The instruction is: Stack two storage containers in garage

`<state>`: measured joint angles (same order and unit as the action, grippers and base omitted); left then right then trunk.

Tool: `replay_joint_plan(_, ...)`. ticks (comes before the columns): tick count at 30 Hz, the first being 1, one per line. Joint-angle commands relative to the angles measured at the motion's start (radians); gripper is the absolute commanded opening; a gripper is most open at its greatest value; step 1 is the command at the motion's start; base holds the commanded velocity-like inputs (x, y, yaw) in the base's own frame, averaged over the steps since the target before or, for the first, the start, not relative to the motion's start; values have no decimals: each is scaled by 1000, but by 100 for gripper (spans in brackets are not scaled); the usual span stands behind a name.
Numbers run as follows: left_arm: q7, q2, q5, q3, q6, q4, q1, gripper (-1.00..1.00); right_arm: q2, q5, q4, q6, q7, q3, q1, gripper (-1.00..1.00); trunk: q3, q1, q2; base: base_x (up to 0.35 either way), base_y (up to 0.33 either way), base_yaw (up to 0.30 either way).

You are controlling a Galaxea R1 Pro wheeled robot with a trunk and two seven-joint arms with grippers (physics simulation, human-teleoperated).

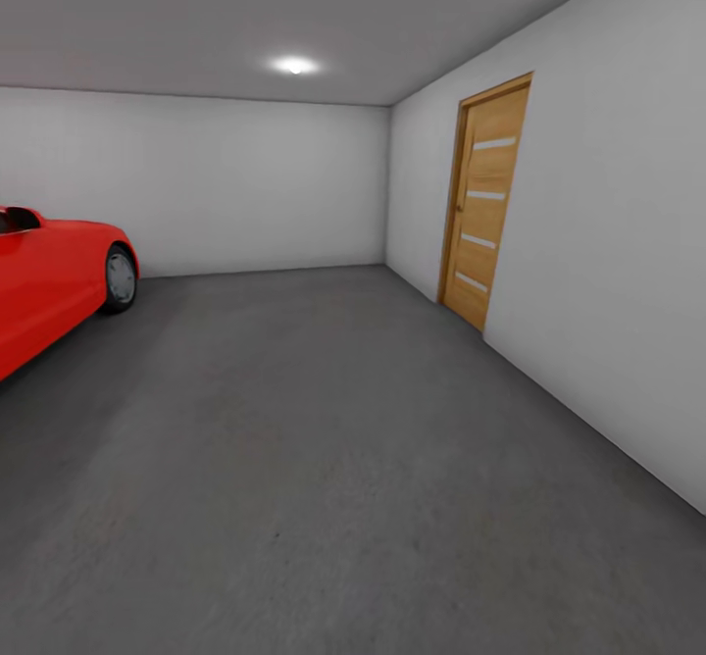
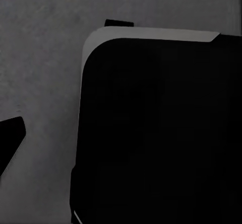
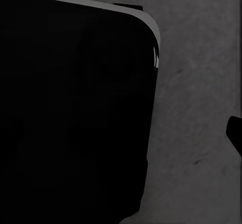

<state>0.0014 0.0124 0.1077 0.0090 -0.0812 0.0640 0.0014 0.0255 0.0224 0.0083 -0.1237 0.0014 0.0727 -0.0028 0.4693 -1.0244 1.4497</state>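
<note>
Facing into the garage: dark grey floor (image 1: pixel 324 459) nearest, red car (image 1: pixel 49 277) parked left, slatted wood door (image 1: pixel 482 199) in right wall, ceiling light (image 1: pixel 294 65) beyond. Wrist views largely blocked by a dark body, possibly the robot's base (image 2: pixel 156 133); jaws' state cannot be told. Storage containers not located.

Dark grey concrete floor (image 1: pixel 324 459) is stretching across the garage, matte and faintly mottled, running back to the white walls. A red car (image 1: pixel 49 277) is sitting on it at the left, one wheel (image 1: pixel 121 278) touching the concrete. Over on the right, a slatted light-wood door (image 1: pixel 483 202) is meeting the floor at its foot. In the wrist views the same grey concrete (image 2: pixel 40 73) is showing beside a big black rounded body (image 2: pixel 161 133), and again (image 3: pixel 196 133) next to a black shape (image 3: pixel 75 108).
</note>
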Motion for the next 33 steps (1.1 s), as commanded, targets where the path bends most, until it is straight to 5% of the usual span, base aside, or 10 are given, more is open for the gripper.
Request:
replay_joint_plan(1, 0, 0, 9, 0, -2, 1, 0, 100, 0, 2, 1, -4, 0, 7, 0, 100, 1, -1, 0, 323, 0, 0)
replay_joint_plan(33, 0, 0, 9, 1, -9, 2, 0, 100, 0, 4, 1, -1, -2, 8, 0, 100, 1, -1, 0, 323, 0, 0)
